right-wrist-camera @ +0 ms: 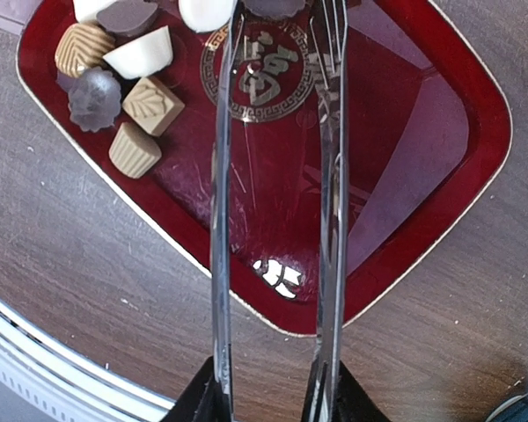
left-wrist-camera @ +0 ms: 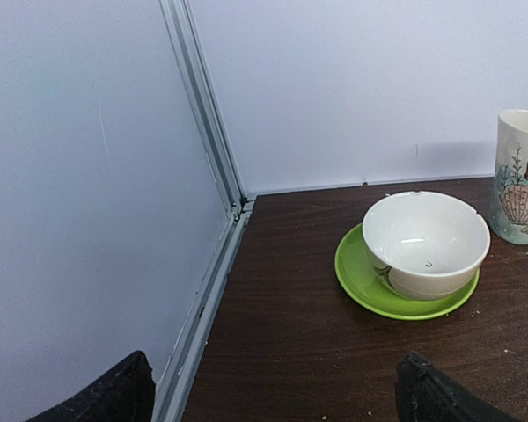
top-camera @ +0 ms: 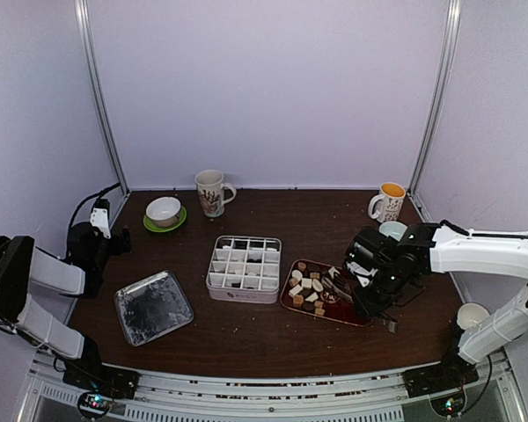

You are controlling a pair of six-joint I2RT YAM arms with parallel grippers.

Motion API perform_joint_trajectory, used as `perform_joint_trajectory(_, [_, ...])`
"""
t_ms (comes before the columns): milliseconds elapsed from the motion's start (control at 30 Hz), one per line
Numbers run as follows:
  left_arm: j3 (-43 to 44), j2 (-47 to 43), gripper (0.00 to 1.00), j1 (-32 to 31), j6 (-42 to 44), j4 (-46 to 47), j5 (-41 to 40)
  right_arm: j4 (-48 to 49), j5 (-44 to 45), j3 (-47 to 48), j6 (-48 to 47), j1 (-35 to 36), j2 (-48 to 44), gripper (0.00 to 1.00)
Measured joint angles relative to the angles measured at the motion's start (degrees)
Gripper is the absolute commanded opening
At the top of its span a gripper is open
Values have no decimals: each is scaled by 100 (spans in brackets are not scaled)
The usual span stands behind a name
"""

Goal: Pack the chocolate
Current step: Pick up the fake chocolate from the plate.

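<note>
The chocolate point(top-camera: 306, 288), small white, tan and dark brown pieces, lies heaped at the left end of a red tray point(top-camera: 359, 319). In the right wrist view several pieces of chocolate point(right-wrist-camera: 141, 104) sit at the tray's point(right-wrist-camera: 440, 167) upper left. My right gripper point(right-wrist-camera: 273, 406) is shut on long metal tongs point(right-wrist-camera: 222, 202), whose two arms stand apart over the tray's bare middle with a dark piece of chocolate between them near the tips. A white divided box point(top-camera: 244, 268) stands left of the tray, a few dark pieces in its cells. My left gripper point(left-wrist-camera: 273, 391) hangs open by the left wall, far from the chocolate.
A white bowl point(left-wrist-camera: 425, 242) on a green saucer point(left-wrist-camera: 361, 274) and a shell-print mug point(left-wrist-camera: 521, 176) stand at the back left. A metal lid point(top-camera: 153, 306) lies front left. A yellow-filled mug point(top-camera: 389, 202) stands back right and a white cup point(top-camera: 471, 315) at the right edge.
</note>
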Motion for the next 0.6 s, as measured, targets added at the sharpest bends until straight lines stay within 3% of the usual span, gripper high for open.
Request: perform_joint_trajectory(600, [0,0,98,0,0,0,0,188,116,251,-109,-72,98,30])
